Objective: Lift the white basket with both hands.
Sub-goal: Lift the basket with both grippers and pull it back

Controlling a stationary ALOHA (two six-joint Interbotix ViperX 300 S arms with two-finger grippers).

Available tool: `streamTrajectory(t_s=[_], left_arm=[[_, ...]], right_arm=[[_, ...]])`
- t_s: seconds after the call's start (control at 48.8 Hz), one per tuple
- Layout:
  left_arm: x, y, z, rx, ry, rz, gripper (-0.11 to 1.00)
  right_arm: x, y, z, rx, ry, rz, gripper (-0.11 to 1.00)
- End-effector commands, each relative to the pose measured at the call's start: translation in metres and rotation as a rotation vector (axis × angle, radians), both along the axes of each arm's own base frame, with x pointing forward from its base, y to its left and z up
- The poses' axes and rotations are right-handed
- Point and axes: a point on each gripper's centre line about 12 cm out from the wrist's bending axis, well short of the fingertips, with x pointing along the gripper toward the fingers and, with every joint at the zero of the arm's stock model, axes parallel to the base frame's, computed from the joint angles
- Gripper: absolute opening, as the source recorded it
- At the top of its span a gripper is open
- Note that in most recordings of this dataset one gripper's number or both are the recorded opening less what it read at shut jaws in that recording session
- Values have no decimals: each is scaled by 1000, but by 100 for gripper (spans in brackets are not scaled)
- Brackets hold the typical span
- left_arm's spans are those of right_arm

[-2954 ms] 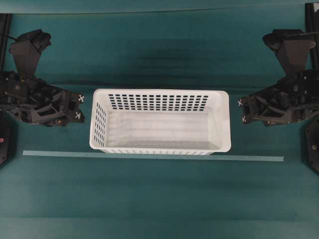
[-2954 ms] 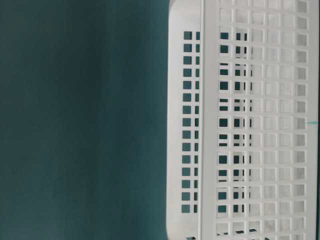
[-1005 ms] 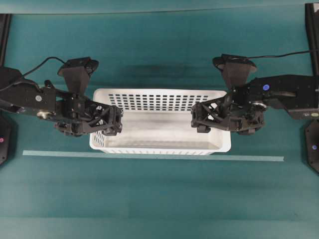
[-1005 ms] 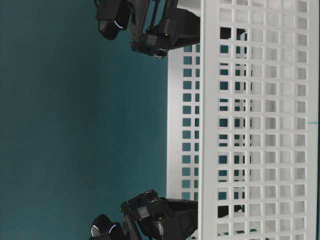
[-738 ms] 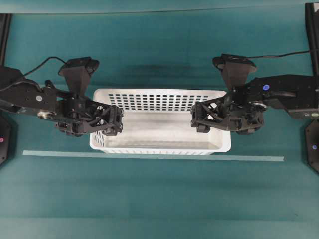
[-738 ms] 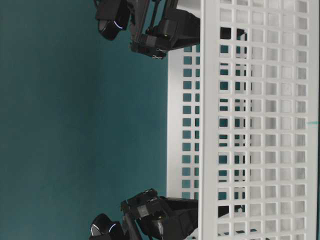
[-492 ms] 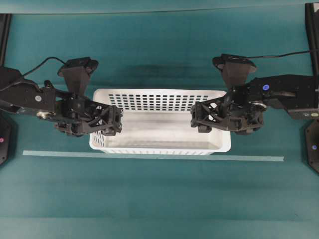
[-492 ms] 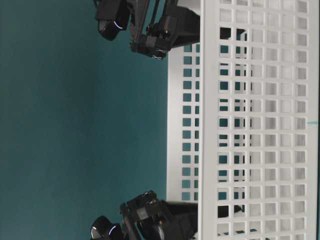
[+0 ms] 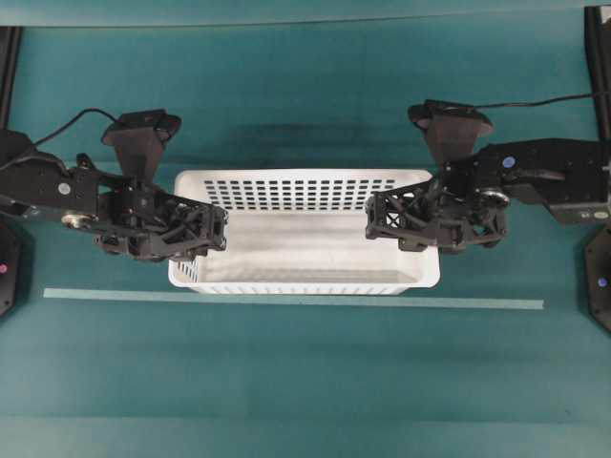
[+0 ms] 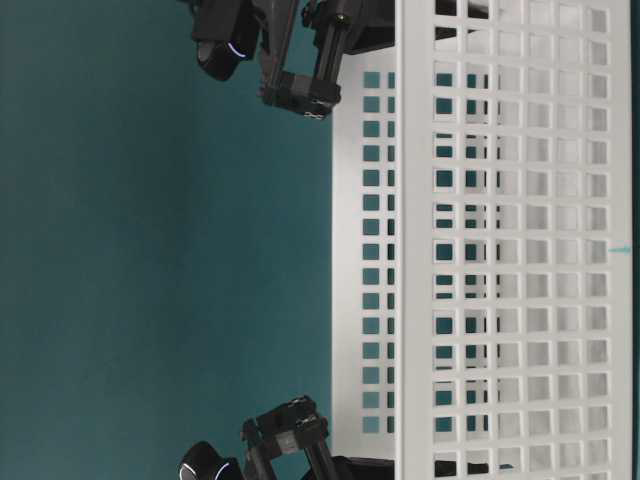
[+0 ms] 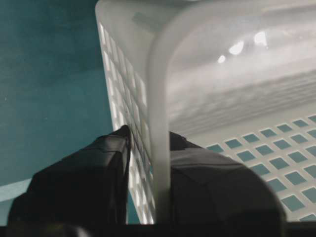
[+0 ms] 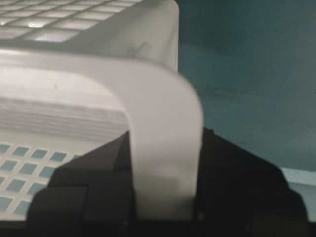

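The white basket point(image 9: 305, 250) lies lengthwise in the middle of the teal table and is empty. My left gripper point(image 9: 202, 232) is shut on its left end wall, with one finger inside and one outside. My right gripper point(image 9: 389, 221) is shut the same way on the right end wall. In the left wrist view the rim point(image 11: 159, 118) runs between the fingers point(image 11: 89, 177) of the left gripper point(image 11: 150, 165). In the right wrist view the rim point(image 12: 165, 143) fills the right gripper point(image 12: 165, 200). The table-level view shows the basket point(image 10: 500, 250) with a gripper at each end.
A pale tape strip point(image 9: 286, 300) runs across the table just in front of the basket. Black arm bases stand at the far left point(image 9: 8, 267) and far right point(image 9: 598, 277) edges. Teal cloth covers the table on all sides.
Three seconds ago both arms were folded at the sides. Within the last second the jaws closed on the end walls and the basket shifted slightly, seemingly upward.
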Motion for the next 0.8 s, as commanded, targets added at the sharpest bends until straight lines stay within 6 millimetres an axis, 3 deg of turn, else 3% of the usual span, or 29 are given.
streamTrajectory(t_s=[0.0,0.267,0.451,0.533,0.779], left_arm=[[6,1,4,7,-26,-3,13],[6,1,6,9,-30,-5,13],[9,2,19,16,-68,-10,13],[11,2,29,20,-94,-13,13],[9,3,91,36,-164,-16,13]], right_arm=[[9,0,1,0,-14,2,18],[9,0,2,0,-15,-1,18],[10,-1,9,-3,-37,-2,18],[13,-2,23,-7,-70,-2,18],[8,-2,95,2,-98,12,18]])
